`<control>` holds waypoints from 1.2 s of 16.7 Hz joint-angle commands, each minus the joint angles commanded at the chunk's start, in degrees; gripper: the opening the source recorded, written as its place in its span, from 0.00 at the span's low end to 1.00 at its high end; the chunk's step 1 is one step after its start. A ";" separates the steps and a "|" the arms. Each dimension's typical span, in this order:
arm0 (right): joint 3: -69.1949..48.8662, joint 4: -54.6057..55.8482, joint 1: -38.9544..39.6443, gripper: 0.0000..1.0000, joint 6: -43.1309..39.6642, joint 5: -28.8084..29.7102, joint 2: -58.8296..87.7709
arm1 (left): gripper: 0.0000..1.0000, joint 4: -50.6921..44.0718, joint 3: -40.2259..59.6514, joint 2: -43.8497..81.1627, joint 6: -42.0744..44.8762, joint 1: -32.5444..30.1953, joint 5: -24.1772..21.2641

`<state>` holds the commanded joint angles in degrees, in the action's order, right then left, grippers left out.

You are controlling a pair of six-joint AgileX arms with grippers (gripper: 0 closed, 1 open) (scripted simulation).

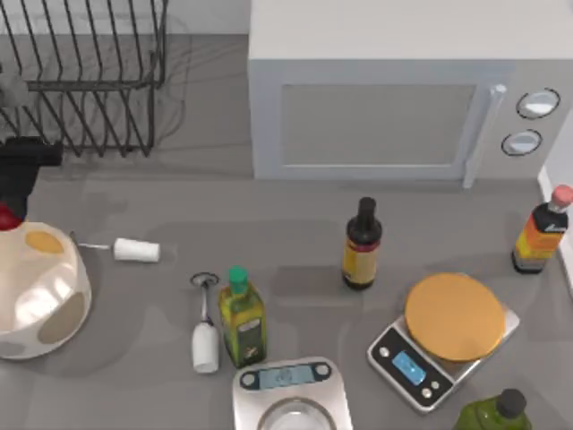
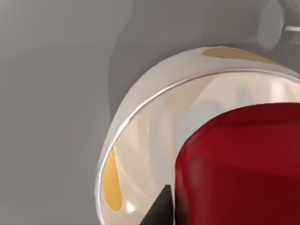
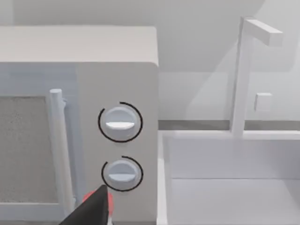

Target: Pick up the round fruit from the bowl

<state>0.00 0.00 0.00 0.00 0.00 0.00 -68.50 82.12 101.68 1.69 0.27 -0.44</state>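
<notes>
Top view placed the left gripper (image 1: 9,210) at the far left edge of the table, above the rear rim of the bowl (image 1: 40,296). The dark arm body covered most of the gripper, and a small part of the round fruit (image 1: 7,218) showed red just below it, over the bowl's rear edge. The bowl, cream-white with tan oval spots, stood at the table's left side in front of the dish rack (image 1: 89,76).

Left wrist view showed the round fruit (image 2: 239,164) close to the camera and large in the picture, with the bowl (image 2: 140,108) behind and beneath it. One dark fingertip (image 2: 159,211) lay against the fruit's side. The fruit sat between the fingers and appeared clear of the bowl floor, so the left gripper was clenched on the round fruit.

Right wrist view faced the microwave (image 3: 79,122) with its two dials, and a white sink (image 3: 225,178) with a faucet beside it. One dark finger (image 3: 91,208) of the right gripper showed at the picture's lower edge; whether that gripper was released or clenched could not be told.

Other items on the table in the top view:
- a dark bottle (image 1: 362,245) near the centre;
- a green bottle (image 1: 241,318) in front;
- a scale with an orange disc (image 1: 445,336) at the right;
- a second scale (image 1: 291,394) at the front edge.
</notes>
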 joint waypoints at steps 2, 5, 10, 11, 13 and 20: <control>0.00 0.00 0.00 1.00 0.00 0.00 0.00 | 0.00 -10.54 9.72 -0.46 -0.12 -0.11 0.01; 0.00 0.00 0.00 1.00 0.00 0.00 0.00 | 0.00 -22.65 21.44 -1.59 -0.29 -0.27 0.02; 0.00 0.00 0.00 1.00 0.00 0.00 0.00 | 0.00 -30.84 29.33 -3.22 -0.45 -0.40 0.04; 0.00 0.00 0.00 1.00 0.00 0.00 0.00 | 0.00 -30.84 29.33 -3.22 -0.45 -0.40 0.04; 0.00 0.00 0.00 1.00 0.00 0.00 0.00 | 0.00 -30.84 29.33 -3.22 -0.45 -0.40 0.04; 0.00 0.00 0.00 1.00 0.00 0.00 0.00 | 0.00 -28.12 33.82 5.70 -9.76 -9.64 0.12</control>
<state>0.00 0.00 0.00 0.00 0.00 0.00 -96.63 115.94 107.38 -8.07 -9.36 -0.32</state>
